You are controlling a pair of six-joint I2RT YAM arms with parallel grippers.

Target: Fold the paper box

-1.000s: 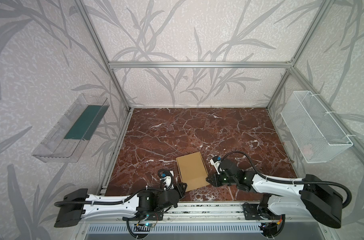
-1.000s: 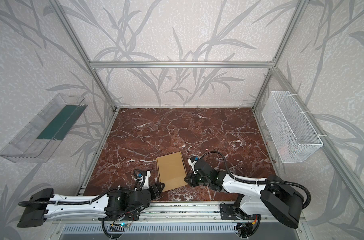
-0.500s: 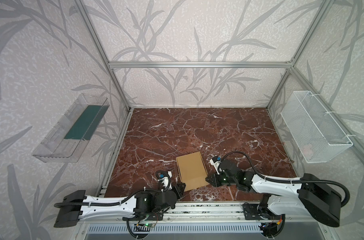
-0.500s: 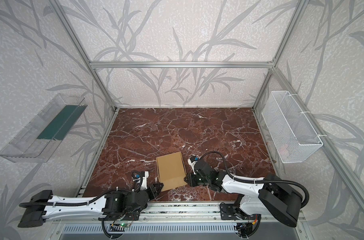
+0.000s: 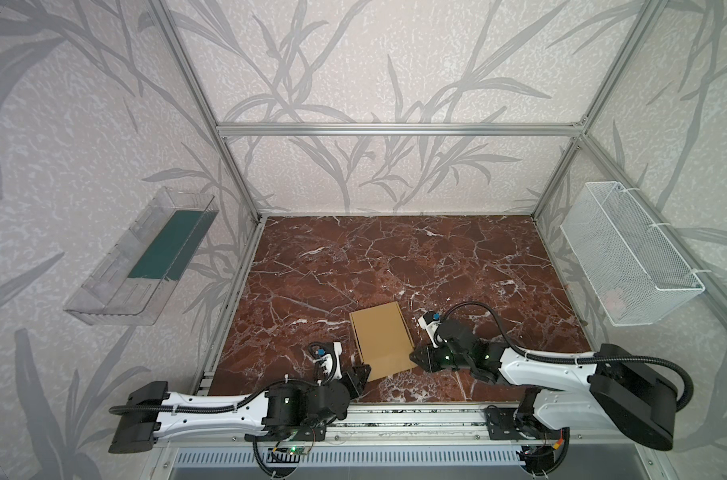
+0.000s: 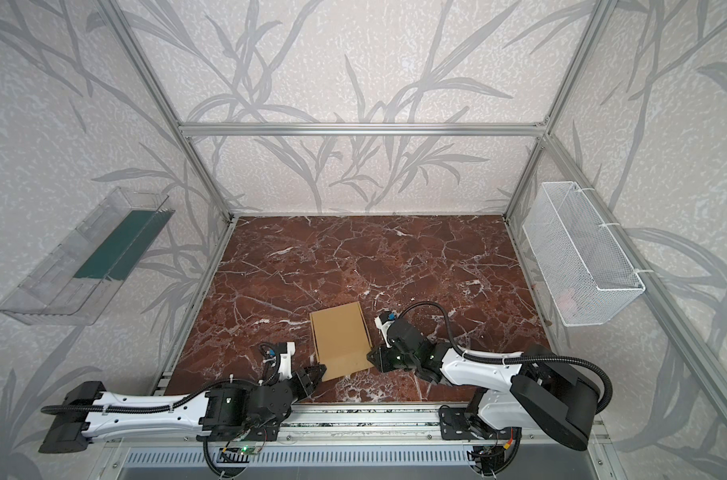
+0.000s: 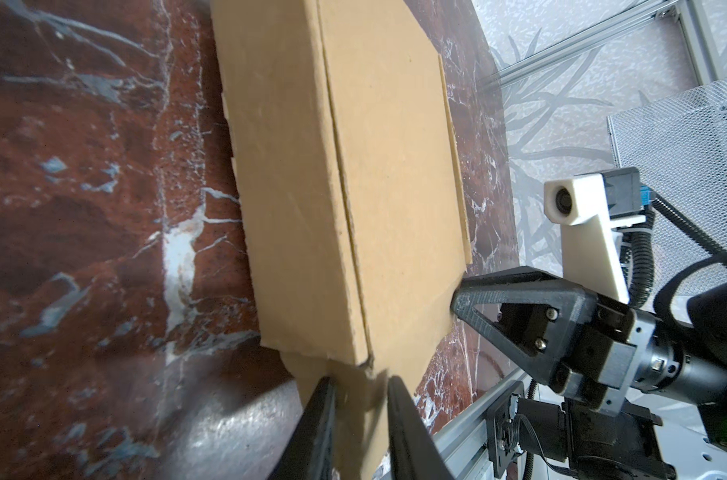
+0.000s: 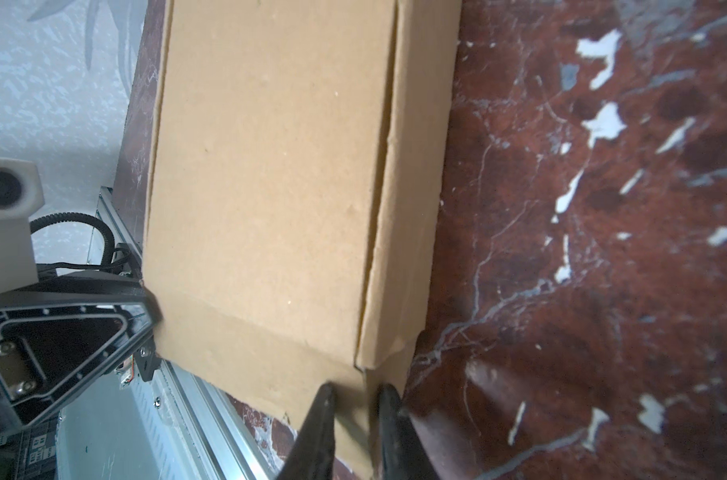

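Observation:
The paper box (image 5: 380,338) (image 6: 340,340) is a shallow tan cardboard box, lid down, lying near the table's front edge. My left gripper (image 5: 363,372) (image 6: 318,370) sits at its near left corner. In the left wrist view the jaws (image 7: 359,399) are shut on the box's (image 7: 353,187) front flap corner, with cardboard filling the gap. My right gripper (image 5: 413,358) (image 6: 370,356) sits at the near right corner. In the right wrist view (image 8: 353,401) it pinches that corner of the box (image 8: 270,166). The front flap slopes down toward the rail.
The red-brown marble table (image 5: 395,257) stretches behind the box. A clear plastic tray (image 5: 145,262) hangs on the left wall. On the right wall hangs a white wire basket (image 5: 627,257). The aluminium rail (image 5: 395,415) runs just in front of both grippers.
The left arm has shifted slightly at the box's near left corner. The box and the right arm stand as before.

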